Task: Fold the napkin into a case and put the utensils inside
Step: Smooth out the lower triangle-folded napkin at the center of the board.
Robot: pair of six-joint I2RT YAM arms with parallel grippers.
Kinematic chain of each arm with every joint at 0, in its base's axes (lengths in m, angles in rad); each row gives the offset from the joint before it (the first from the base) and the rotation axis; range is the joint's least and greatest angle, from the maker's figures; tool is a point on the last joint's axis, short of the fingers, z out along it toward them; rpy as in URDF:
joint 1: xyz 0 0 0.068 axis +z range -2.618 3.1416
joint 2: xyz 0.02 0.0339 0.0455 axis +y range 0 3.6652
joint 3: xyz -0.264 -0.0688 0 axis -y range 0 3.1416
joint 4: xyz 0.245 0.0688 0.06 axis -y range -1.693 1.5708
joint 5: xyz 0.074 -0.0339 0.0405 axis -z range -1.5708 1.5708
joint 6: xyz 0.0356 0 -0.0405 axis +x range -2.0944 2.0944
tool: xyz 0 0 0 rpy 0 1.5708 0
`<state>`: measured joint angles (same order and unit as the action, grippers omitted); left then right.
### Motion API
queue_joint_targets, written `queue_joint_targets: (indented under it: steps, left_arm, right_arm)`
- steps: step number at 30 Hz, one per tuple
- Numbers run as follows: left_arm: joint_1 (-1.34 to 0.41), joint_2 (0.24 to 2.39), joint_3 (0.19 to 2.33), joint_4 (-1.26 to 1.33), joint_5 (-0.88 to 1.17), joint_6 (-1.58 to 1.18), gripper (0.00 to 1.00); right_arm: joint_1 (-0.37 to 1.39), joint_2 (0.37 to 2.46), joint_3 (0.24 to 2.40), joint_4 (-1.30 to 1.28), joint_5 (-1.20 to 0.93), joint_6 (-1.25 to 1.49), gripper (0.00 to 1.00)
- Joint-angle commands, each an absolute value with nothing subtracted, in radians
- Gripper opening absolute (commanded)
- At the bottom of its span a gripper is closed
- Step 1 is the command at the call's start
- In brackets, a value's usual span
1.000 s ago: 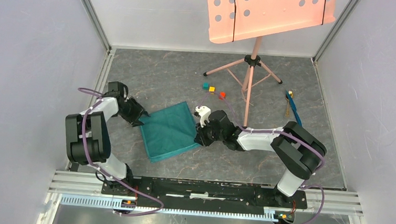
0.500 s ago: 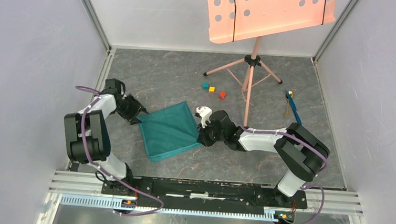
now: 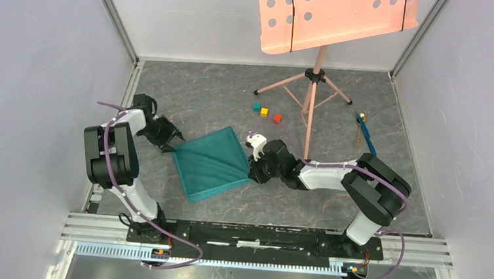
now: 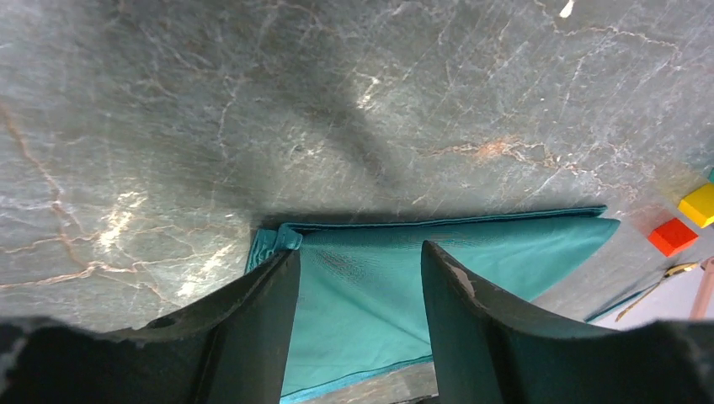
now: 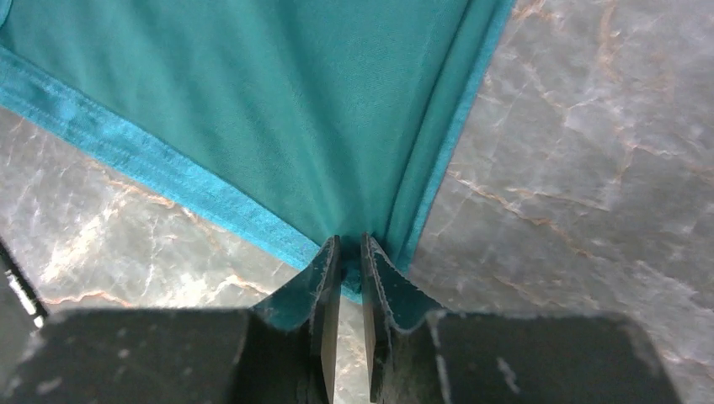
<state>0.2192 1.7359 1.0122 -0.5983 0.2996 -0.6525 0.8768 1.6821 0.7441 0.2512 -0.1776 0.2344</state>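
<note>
The teal-green napkin (image 3: 211, 163) lies flat on the table as a rough square, with layered edges at its left corner (image 4: 370, 286). My left gripper (image 3: 173, 142) is open, and its jaws straddle that left corner (image 4: 360, 250) low over the cloth. My right gripper (image 3: 252, 171) is shut on the napkin's right corner (image 5: 351, 252), and the cloth (image 5: 320, 101) spreads away from the pinch. The utensils (image 3: 364, 130), one bright blue and one golden-brown, lie together at the far right, away from both grippers.
A pink music stand with a tripod base (image 3: 311, 98) stands behind the napkin. Three small cubes, teal (image 3: 256, 106), yellow (image 3: 265, 112) and red (image 3: 277, 118), lie near its legs. Grey walls close in on both sides.
My left arm has swung its elbow back and the left gripper has settled at the napkin's left corner. The right gripper has drawn its corner slightly to the right.
</note>
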Motion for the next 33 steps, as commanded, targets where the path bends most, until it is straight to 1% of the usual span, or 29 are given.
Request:
queue_joint_targets:
  steps: [1,5,9,13,15,18,21,22,23,24,26,27,30,33]
  left_arm:
    - [0.223,1.785,1.032,-0.570,0.238,-0.622,0.63]
    - [0.219,1.826,1.041,-0.545,0.272,-0.641,0.63]
    - [0.210,1.867,1.097,-0.544,0.297,-0.645,0.64]
    - [0.185,1.880,1.174,-0.565,0.316,-0.626,0.65]
    - [0.154,1.850,1.214,-0.613,0.284,-0.592,0.65]
    - [0.109,1.741,1.200,-0.675,0.217,-0.557,0.66]
    - [0.103,1.584,1.108,-0.688,0.215,-0.547,0.67]
    - [0.102,1.527,1.073,-0.689,0.228,-0.546,0.68]
    - [0.102,1.483,1.044,-0.689,0.243,-0.547,0.73]
    - [0.095,1.437,1.011,-0.685,0.270,-0.553,0.75]
    - [0.068,1.376,0.954,-0.688,0.304,-0.568,0.78]
    - [0.054,1.357,0.920,-0.689,0.316,-0.583,0.78]
    - [0.013,1.299,0.832,-0.673,0.340,-0.635,0.77]
    - [-0.047,1.253,0.745,-0.626,0.334,-0.678,0.77]
  right_arm:
    - [0.874,1.668,0.676,0.245,-0.013,0.192,0.20]
    - [0.874,1.715,0.690,0.241,0.059,0.173,0.18]
    - [0.868,1.711,0.711,0.239,0.126,0.152,0.19]
    - [0.867,1.717,0.787,0.206,0.095,0.089,0.22]
    - [0.867,1.718,0.847,0.166,0.032,0.079,0.27]
    - [0.867,1.715,0.932,0.142,-0.077,0.121,0.37]
    - [0.862,1.723,0.982,0.192,-0.091,0.180,0.50]
    - [0.856,1.748,1.013,0.193,-0.096,0.190,0.52]
    - [0.849,1.775,1.057,0.192,-0.114,0.202,0.53]
    - [0.840,1.807,1.096,0.192,-0.136,0.215,0.53]
    - [0.831,1.872,1.178,0.207,-0.146,0.227,0.52]
    - [0.823,1.905,1.222,0.209,-0.149,0.229,0.50]
    - [0.797,2.009,1.342,0.201,-0.181,0.240,0.37]
    - [0.770,2.079,1.408,0.214,-0.205,0.250,0.31]
